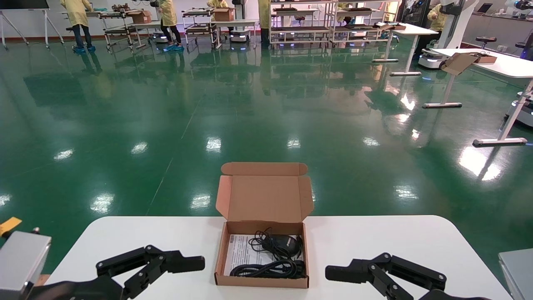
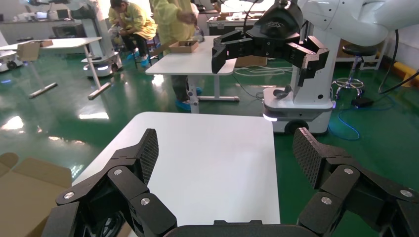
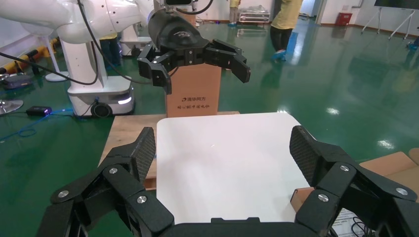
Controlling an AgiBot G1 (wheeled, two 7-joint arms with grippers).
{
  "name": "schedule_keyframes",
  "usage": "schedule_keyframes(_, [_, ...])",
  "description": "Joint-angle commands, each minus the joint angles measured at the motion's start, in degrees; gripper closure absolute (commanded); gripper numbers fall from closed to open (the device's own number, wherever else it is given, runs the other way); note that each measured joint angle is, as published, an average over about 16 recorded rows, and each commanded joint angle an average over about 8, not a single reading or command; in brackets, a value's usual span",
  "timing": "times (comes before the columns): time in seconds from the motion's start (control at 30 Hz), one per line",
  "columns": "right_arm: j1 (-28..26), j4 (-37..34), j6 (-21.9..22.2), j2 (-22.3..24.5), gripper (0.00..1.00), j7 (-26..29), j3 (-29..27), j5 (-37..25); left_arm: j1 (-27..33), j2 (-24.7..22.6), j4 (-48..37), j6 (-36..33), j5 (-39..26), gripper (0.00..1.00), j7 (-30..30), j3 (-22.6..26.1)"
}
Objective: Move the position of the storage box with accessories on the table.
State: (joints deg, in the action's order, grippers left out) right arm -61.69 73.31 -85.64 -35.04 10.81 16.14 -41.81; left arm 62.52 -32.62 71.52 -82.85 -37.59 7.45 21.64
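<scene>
We see one table (image 1: 374,246) filling the lower part of the head view. One storage box (image 1: 261,282) sits at lower centre, its long axis running across the frame, lid standing open at the far end and facing us. Inside lie the accessories (image 1: 272,258): one white sheet, one black mouse-like device, and a tangle of black cable we cannot count. Our left gripper (image 1: 183,264) hovers at lower left, our right gripper (image 1: 345,273) at lower right; both are spread wide, released, flanking the box without touching it.
</scene>
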Motion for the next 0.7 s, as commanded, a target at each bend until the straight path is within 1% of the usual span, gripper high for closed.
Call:
schedule_keyframes(0.03, [0.00, 0.00, 0.00, 0.00, 0.00, 0.00, 0.00, 0.00, 0.00, 0.00, 0.00, 0.00, 0.00, 0.00, 0.00, 0.00])
schedule_keyframes(0.7, [-0.20, -0.18, -0.23, -0.18, 0.00, 0.08, -0.03, 0.31, 0.00, 0.00, 0.00, 0.00, 0.00, 0.00, 0.00, 0.00])
